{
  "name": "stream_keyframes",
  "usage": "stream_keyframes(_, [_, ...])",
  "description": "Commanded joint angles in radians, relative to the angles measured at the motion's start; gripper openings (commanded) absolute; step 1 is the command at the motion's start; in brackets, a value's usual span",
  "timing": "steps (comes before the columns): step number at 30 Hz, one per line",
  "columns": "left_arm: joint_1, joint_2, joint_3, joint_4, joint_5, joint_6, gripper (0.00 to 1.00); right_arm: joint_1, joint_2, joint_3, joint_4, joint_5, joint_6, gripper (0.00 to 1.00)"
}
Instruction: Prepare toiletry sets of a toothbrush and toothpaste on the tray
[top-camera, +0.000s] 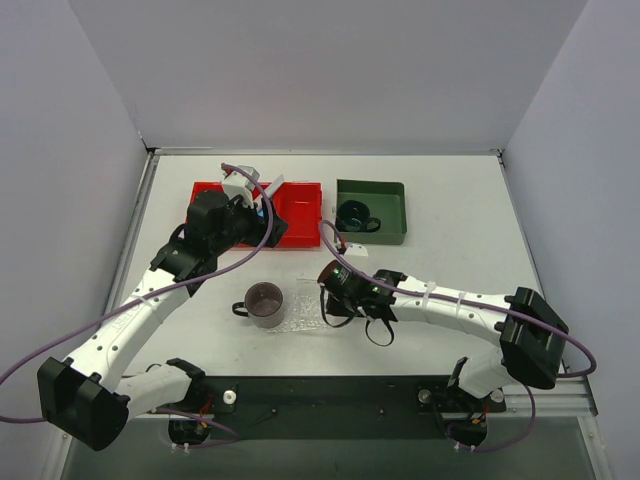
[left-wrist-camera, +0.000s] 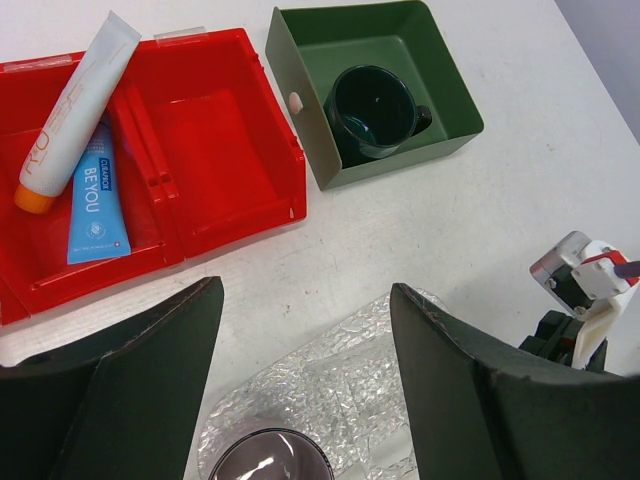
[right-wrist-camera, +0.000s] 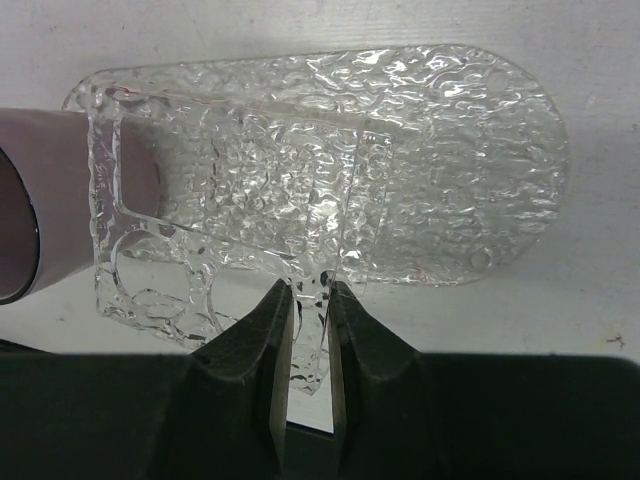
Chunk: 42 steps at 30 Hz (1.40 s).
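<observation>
The toothpaste (left-wrist-camera: 75, 105), a white tube with an orange cap, lies in the left compartment of a red bin (left-wrist-camera: 215, 140). The light-blue tube (left-wrist-camera: 97, 195) lies beside it. My left gripper (left-wrist-camera: 305, 290) hangs open above the table between the bin and the tray, holding nothing. The clear bumpy tray (right-wrist-camera: 420, 150) lies flat on the table. My right gripper (right-wrist-camera: 310, 290) is shut on a separate clear holder above it, with the clear plastic pinched between the fingers. From above, the right gripper (top-camera: 335, 300) sits at the right end of the tray (top-camera: 300, 318).
A mauve cup (top-camera: 264, 303) stands at the tray's left end. A dark green square bin (top-camera: 390, 232) at the back holds a dark green cup (top-camera: 353, 215). The red bin (top-camera: 300, 205) sits to its left. White walls close in the table.
</observation>
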Motion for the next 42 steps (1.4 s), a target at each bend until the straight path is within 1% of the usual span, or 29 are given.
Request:
stream_keyframes(1, [0.005,-0.007,0.035,0.023,0.005,0.011,0.78,-0.007,0.020,0.005,0.058,-0.067,-0.042,0.00])
stream_keyframes(11, [0.005,-0.007,0.036,0.023,0.007,0.011,0.78,-0.008,0.042,0.012,0.067,-0.090,-0.065,0.00])
stream_keyframes(24, [0.005,-0.002,0.035,0.025,0.010,0.013,0.78,-0.031,0.057,0.023,0.060,-0.126,-0.137,0.00])
stream_keyframes(42, [0.005,0.003,0.033,0.025,0.013,0.011,0.78,-0.049,0.088,0.040,0.058,-0.152,-0.175,0.00])
